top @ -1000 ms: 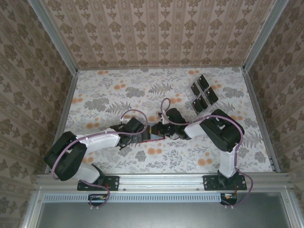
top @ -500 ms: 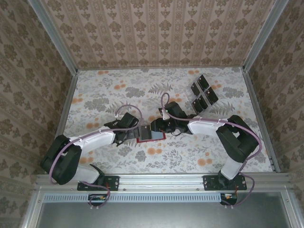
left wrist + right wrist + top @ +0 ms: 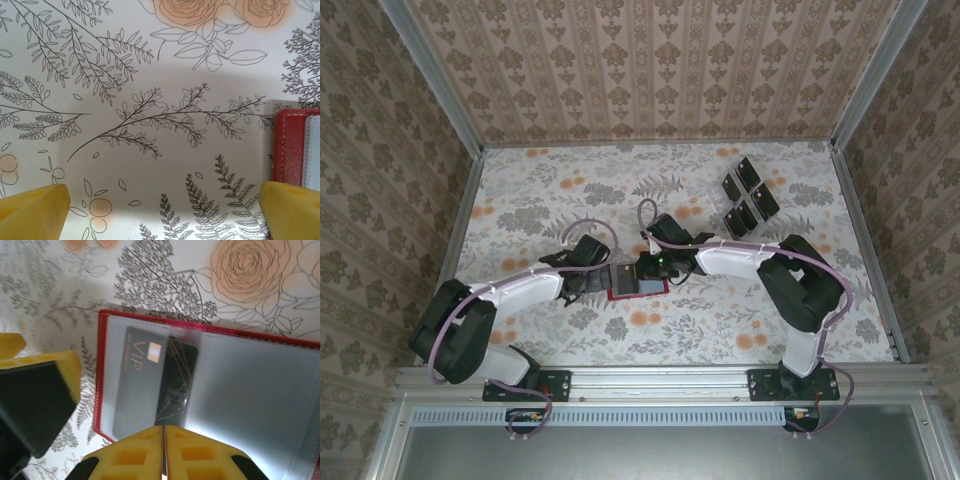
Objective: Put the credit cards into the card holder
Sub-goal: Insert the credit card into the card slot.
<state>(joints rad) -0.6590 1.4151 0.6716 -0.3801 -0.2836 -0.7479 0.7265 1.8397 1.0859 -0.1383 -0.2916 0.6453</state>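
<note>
While the right gripper [image 3: 163, 432] hangs over the open red folding card holder [image 3: 250, 390], I see its yellow fingers pressed flat together with only a thin seam between them. Whether a card edge is pinched there I cannot tell. Just ahead of its fingertips a near-black credit card with fine gold lines [image 3: 177, 385] lies on the holder's left half, its part marked VIP [image 3: 137, 385] looking grey under the frosted clear pocket. My left gripper [image 3: 160, 212] stands spread wide with nothing in it, low over the floral-print surface [image 3: 150, 75]. The holder's red edge sits just beside one of its fingers. Well away from both grippers, beyond the right one, more dark cards [image 3: 766, 200] lie in a clear plastic tray [image 3: 720, 205].
</note>
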